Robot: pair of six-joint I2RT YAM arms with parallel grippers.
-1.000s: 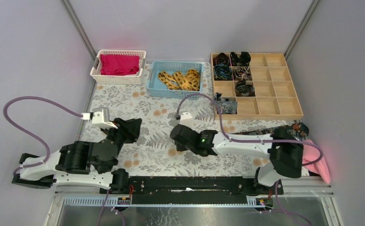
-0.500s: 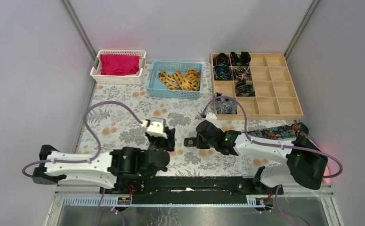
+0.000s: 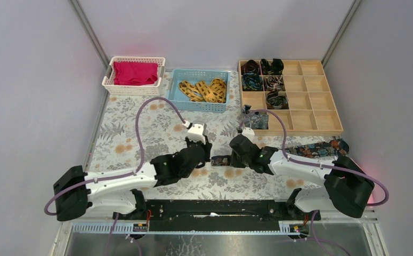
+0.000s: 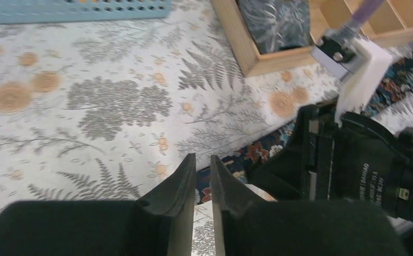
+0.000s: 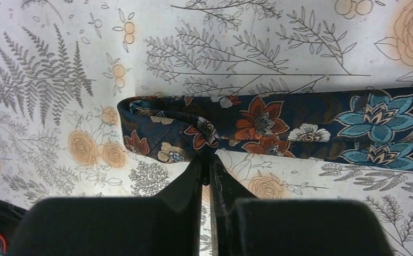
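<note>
A long dark floral necktie [image 3: 312, 150] lies on the flower-print table cloth [image 3: 140, 133], running from the right side toward the centre. My right gripper [image 3: 235, 158] is shut on the tie [image 5: 278, 125] close to its left end, and the cloth bunches at the gripper's tips [image 5: 206, 160]. My left gripper [image 3: 206, 151] hangs just left of that end, facing the right gripper. In the left wrist view its tips [image 4: 203, 160] stand a thin slit apart with nothing between them, the tie's end [image 4: 257, 152] just beyond and the right gripper's black body [image 4: 353, 165] close by.
A wooden compartment tray [image 3: 306, 129] at the back right holds several rolled ties; its corner [image 4: 247, 48] is near the left gripper. A blue basket [image 3: 173, 92] with yellow patterned ties and a white basket [image 3: 108, 80] with red cloth stand at the back.
My left arm has swung from the left side to the centre, ending beside the tie's end. My right gripper has shifted right and down with the tie in it.
</note>
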